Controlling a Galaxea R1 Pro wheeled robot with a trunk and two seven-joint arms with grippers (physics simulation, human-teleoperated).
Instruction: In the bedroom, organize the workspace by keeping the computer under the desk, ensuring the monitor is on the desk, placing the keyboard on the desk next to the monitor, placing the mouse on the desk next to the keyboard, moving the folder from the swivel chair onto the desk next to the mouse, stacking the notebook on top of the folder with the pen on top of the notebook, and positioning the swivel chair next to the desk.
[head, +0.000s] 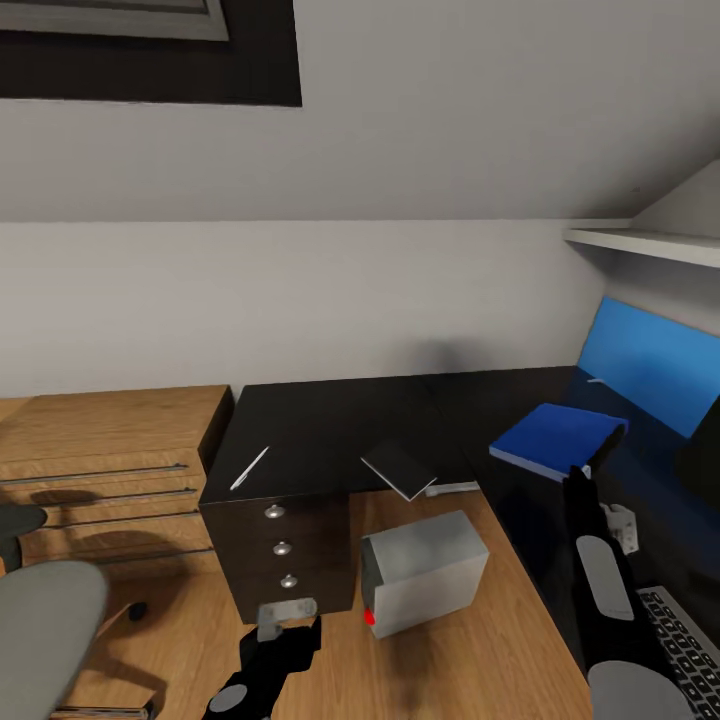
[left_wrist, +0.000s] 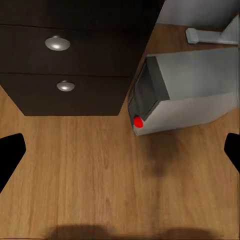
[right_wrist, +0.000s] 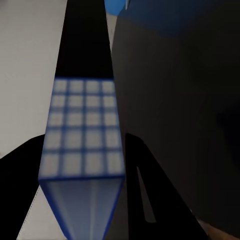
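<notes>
Starting at the far left of the head view, the swivel chair (head: 45, 625) was seen on the wood floor (head: 480, 660), well apart from the desk (head: 330, 430). Next to it the left gripper (head: 287, 612) was held low before the drawer unit (head: 283, 550), its fingers (left_wrist: 10, 157) spread wide with nothing between them. The pen (head: 249, 468) lay on the black top near its left edge, and the notebook (head: 397, 470) overhung the front edge. Below, the computer (head: 425, 572) stood on the floor beside the drawers. Further right, the folder (head: 556, 438) was seen tilted above the desk, pinched at its near edge by the right gripper (head: 580, 478). At the lower right corner, the keyboard (head: 685, 640) was partly seen
</notes>
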